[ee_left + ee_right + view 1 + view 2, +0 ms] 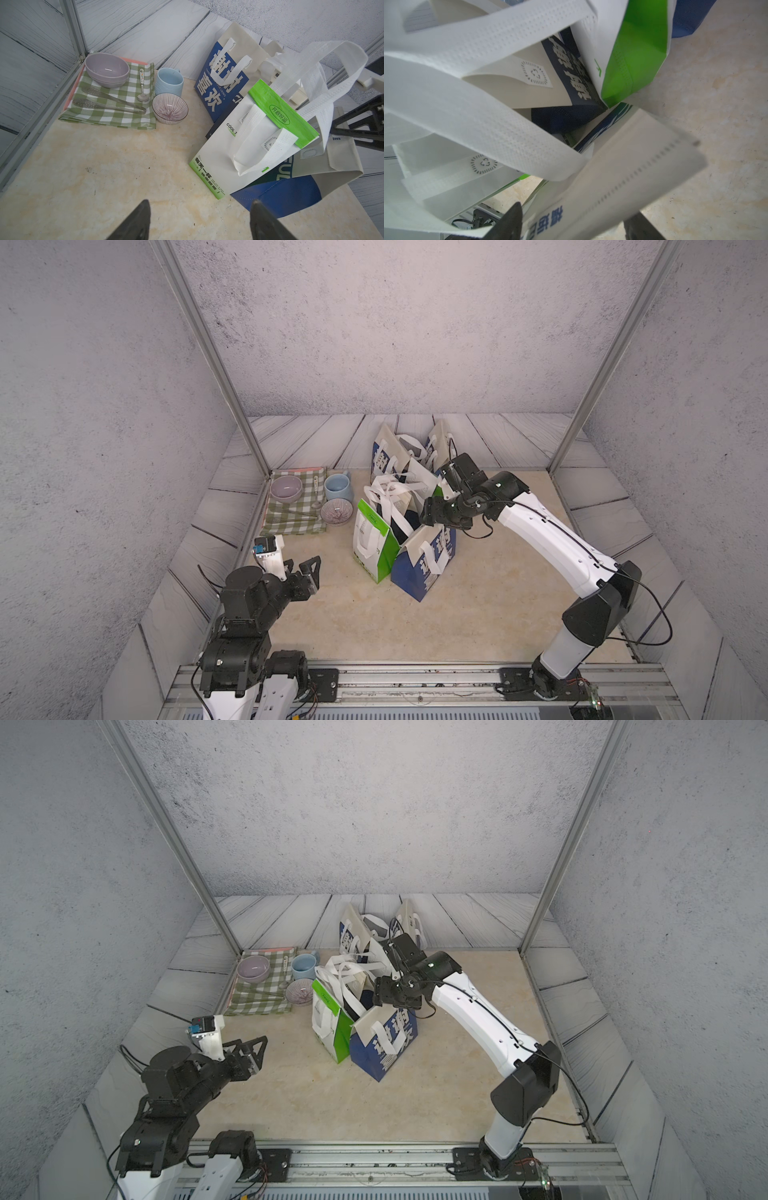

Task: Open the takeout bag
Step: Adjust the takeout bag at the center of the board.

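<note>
The table carries all items. A cluster of bags runs from the centre toward 12 o'clock, as read in both top views. The takeout bag, taken to be the blue-and-beige one at the near end of that cluster, stands just right of centre. It touches the white-and-green bag on its 9 o'clock side. A checked cloth with bowls and a mug is laid at 10 o'clock, well apart from the work.

The right gripper is positioned over the takeout bag's top, at its 12 o'clock end. In the right wrist view its jaws are seen spread wide, with the beige rim panel passing between them. The panel is straddled, not pinched, and nothing is held. The left gripper is stationed at 8 o'clock above bare table, jaws wide apart and empty, well apart from the bags. A white handle strap lies across the approach; which bag it belongs to cannot be told.

Progress is judged to be early. The gripper is at the rim, but no grip is established. The mouth is not yet spread, and the beige top lies folded over. Left to do: the rim is to be clamped and drawn away from the opposite wall, probably with that wall restrained by the left gripper.
</note>
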Robot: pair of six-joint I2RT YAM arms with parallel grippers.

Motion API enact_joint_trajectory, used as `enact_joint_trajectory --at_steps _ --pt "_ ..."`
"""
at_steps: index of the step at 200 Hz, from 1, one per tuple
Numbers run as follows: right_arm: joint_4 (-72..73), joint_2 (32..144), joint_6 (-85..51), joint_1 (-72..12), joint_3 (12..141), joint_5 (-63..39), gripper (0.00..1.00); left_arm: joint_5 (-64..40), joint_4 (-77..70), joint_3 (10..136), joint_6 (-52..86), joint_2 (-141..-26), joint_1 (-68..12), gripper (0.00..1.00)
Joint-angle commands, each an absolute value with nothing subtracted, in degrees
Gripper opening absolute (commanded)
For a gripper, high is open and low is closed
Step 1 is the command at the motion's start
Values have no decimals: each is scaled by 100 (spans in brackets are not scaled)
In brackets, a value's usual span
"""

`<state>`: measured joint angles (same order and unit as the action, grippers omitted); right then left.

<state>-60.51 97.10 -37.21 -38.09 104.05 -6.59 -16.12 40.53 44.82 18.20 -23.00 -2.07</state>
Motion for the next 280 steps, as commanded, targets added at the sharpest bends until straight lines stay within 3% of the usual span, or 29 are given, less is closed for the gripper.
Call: enact_joint_trajectory --at_steps 1,30,60,78,120,161,207,225,280 --pt "-6439 9652 -3494 -3866 10567 -431 70 -1563 3981 4429 1740 -2228 -247 76" --pt "-6463 9528 -3397 -3868 10438 -425 51 -1565 3981 4421 1734 -2231 -286 76" --pt "-6468 9374 -3367 -3867 10297 -452 38 -1556 3990 4421 1727 -2221 -325 76" --pt "-6530 9249 -3250 -3868 10291 -406 20 -1563 3990 4421 1731 -2220 -337 76" --pt "-7134 9135 -2320 -3861 10584 -1007 0 -1851 3924 4456 1773 -2332 -358 76" --pt "-7721 8668 -354 -3873 10612 -1573 0 -2733 3474 4482 1954 -2555 -359 76" --pt "-7142 7721 1810 -3869 9779 -1845 0 -3955 2212 4366 2240 -2883 -358 74" --pt "-7551 7872 2711 -3876 9954 -2331 0 -4339 1773 4381 2191 -3054 -360 72" --pt "-8690 8525 4253 -4139 10431 -2289 0 -4976 1236 4673 1632 -3808 -648 72"
